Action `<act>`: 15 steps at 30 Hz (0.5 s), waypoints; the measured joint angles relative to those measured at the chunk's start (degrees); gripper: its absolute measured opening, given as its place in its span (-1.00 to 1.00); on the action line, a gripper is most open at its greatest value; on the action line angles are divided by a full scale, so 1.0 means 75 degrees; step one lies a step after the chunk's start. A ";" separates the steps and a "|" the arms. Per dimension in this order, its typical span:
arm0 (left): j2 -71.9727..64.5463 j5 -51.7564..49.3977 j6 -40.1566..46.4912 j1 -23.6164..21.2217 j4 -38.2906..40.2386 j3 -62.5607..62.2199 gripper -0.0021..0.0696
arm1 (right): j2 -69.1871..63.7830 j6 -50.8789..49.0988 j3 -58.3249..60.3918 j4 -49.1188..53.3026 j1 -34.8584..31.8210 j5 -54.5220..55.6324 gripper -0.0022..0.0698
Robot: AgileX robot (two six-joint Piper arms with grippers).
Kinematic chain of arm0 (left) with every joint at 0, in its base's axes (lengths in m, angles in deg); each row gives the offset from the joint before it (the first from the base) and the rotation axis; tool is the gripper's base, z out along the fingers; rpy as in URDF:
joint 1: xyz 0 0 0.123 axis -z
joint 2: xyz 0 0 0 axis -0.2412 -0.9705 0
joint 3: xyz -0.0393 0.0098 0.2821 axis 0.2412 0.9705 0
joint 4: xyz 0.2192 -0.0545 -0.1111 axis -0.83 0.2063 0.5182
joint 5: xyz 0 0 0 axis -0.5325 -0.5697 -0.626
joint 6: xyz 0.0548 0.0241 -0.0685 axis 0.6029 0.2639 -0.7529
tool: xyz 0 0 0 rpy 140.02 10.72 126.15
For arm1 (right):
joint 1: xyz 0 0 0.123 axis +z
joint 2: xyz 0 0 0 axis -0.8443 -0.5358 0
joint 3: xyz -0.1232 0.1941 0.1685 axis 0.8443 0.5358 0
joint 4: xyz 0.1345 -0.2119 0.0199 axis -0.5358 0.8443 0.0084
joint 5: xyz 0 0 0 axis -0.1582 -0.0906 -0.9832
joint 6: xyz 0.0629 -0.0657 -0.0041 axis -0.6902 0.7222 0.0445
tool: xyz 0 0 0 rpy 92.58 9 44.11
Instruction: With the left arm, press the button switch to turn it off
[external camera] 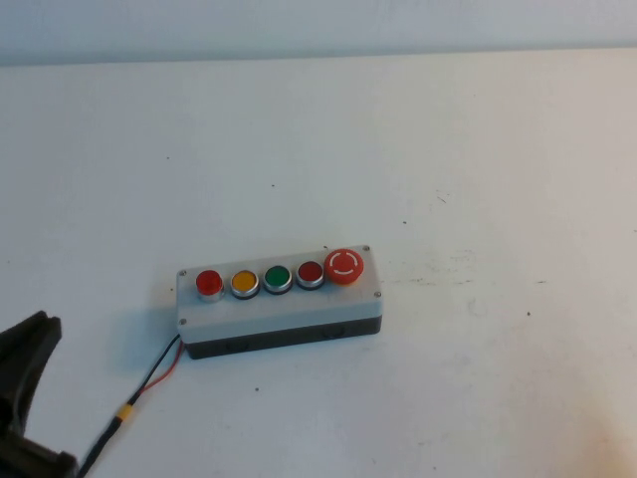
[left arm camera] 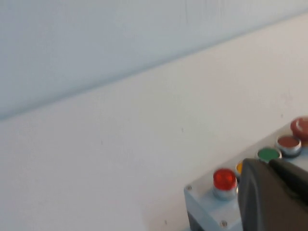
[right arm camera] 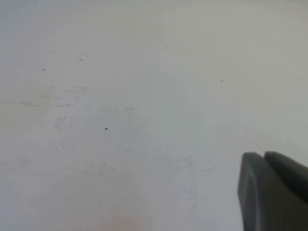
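- The button switch (external camera: 209, 283) sits at the robot's-left end of a grey box (external camera: 279, 309) lying near the middle of the white table (external camera: 448, 149). It is raised and bright red, right next to a yellow button (external camera: 244, 282).
- After the yellow button the row runs green button (external camera: 278, 278), darker red button (external camera: 311, 273), then a large mushroom button (external camera: 345, 265) at the far end.
- The left hand (external camera: 28, 398) is raised at the near-left corner of the high view, well apart from the box and touching nothing. In its wrist view the dark fingers (left arm camera: 269, 197) lie together with no gap showing, and the switch appears just beside their tip.
- The right hand (right arm camera: 274, 192) hangs over bare table, away from the box; its fingers also look closed together, holding nothing.
- Likely risk: the buttons stand close together, so a tip drifting slightly toward the row would land on the yellow one instead, or on both.
- Likely risk: the box lies loose on the table, so an angled push could slide or tip it rather than depress the button; a straight downward press suits best.
- A red and black wire (external camera: 159, 373) trails from the box's left end toward the left hand; I judge a low approach could snag it and drag the box.
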 joint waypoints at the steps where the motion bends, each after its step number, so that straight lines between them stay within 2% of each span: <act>1: 0.0307 0.0485 0.0114 0.0000 0.0000 0.0282 -0.95 | 0.0000 0.0000 0.0000 0.0000 0.0000 0.0000 -0.98; 4: 0.1403 0.1675 0.0718 -0.0227 0.0439 0.1082 -0.95 | 0.0000 0.0000 0.0000 0.0000 0.0000 0.0000 -0.98; 7: 0.2359 0.2326 0.1253 -0.0714 0.1113 0.1768 -0.95 | 0.0000 0.0000 0.0000 0.0000 0.0000 0.0000 -0.98; 11: 0.3248 0.2431 0.1435 -0.1307 0.1510 0.2398 -0.95 | 0.0000 0.0000 0.0000 0.0000 0.0000 0.0000 -0.98; 15: 0.3359 0.1627 0.1485 -0.1600 0.1953 0.2477 -0.95 | 0.0000 0.0000 0.0000 0.0000 0.0000 0.0000 -0.98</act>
